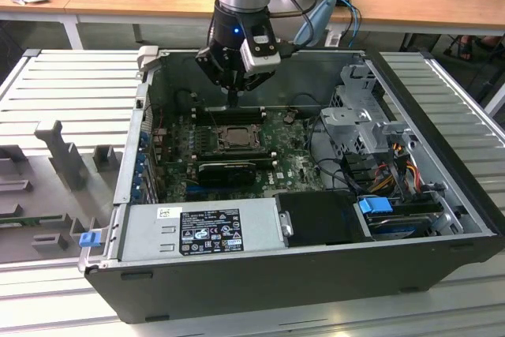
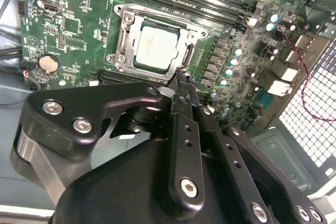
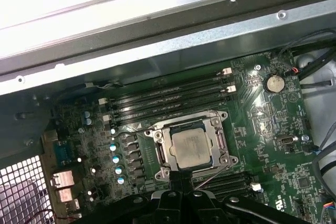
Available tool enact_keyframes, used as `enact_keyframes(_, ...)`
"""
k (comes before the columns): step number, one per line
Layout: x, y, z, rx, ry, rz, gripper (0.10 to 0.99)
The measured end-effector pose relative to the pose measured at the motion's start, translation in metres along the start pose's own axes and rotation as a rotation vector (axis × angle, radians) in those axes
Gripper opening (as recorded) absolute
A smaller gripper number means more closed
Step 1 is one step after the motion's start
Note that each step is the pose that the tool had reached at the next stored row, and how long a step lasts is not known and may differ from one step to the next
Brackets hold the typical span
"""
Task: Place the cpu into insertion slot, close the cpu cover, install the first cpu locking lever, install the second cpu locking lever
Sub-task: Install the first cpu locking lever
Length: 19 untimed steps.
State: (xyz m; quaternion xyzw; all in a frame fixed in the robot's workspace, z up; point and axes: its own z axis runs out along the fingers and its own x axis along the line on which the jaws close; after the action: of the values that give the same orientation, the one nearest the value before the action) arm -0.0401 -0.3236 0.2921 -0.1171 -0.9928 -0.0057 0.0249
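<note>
The cpu (image 2: 156, 44) lies flat in the insertion slot (image 2: 119, 59), its pale metal face up; it shows in both wrist views and in the exterior view (image 1: 235, 137). The cpu cover (image 2: 137, 23) lies down around it as a silvery frame (image 3: 214, 129). My gripper (image 2: 181, 81) hangs several centimetres above the board, over the socket area, its two black fingers pressed together with nothing visibly between them. In the first wrist view the gripper's tips (image 3: 181, 176) appear right beside the socket rim (image 3: 157, 136). A thin metal lever (image 2: 187, 52) runs along that side of the socket.
Long black memory slots (image 3: 168, 100) lie on the far side of the socket. A black finned card (image 1: 227, 170) sits in front of it. The power supply (image 1: 197, 230), drive cage (image 1: 367, 116) and cable bundle (image 1: 387, 171) crowd the case; its metal walls (image 1: 134, 155) surround everything.
</note>
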Motion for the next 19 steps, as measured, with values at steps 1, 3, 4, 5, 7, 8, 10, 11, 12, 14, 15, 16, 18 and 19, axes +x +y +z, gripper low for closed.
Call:
enact_keyframes(1,0.0011,-0.0003,0.0001,0.0,0.0,0.0,0.106)
enact_keyframes(3,0.0031,-0.001,0.0002,0.0,0.0,0.0,0.106)
enact_keyframes(4,0.004,-0.0013,0.0002,0.0,0.0,0.0,0.106)
enact_keyframes(5,0.0053,-0.0017,0.0003,0.0,0.0,0.0,0.106)
enact_keyframes(7,0.0072,-0.0025,0.0003,0.0,0.0,0.0,0.106)
enact_keyframes(8,0.008,-0.0028,0.0004,-0.001,0.0001,0.0,0.106)
enact_keyframes(10,0.0098,-0.0038,0.0005,-0.001,0.0001,0.0,0.106)
enact_keyframes(11,0.0109,-0.0044,0.0005,-0.002,0.0,0.0,0.106)
enact_keyframes(12,0.0123,-0.0051,0.0006,-0.002,-0.0002,0.0,0.106)
enact_keyframes(14,0.014,-0.0056,0.0008,-0.002,-0.0005,0.0,0.106)
enact_keyframes(15,0.0147,-0.006,0.0008,-0.002,-0.0007,0.0,0.106)
enact_keyframes(16,0.0149,-0.0061,0.0009,-0.002,-0.0012,0.0,0.106)
enact_keyframes(18,0.0161,-0.0069,0.0018,-0.002,-0.0031,-0.002,0.106)
enact_keyframes(19,0.0162,-0.007,0.0026,-0.002,-0.003,-0.014,0.106)
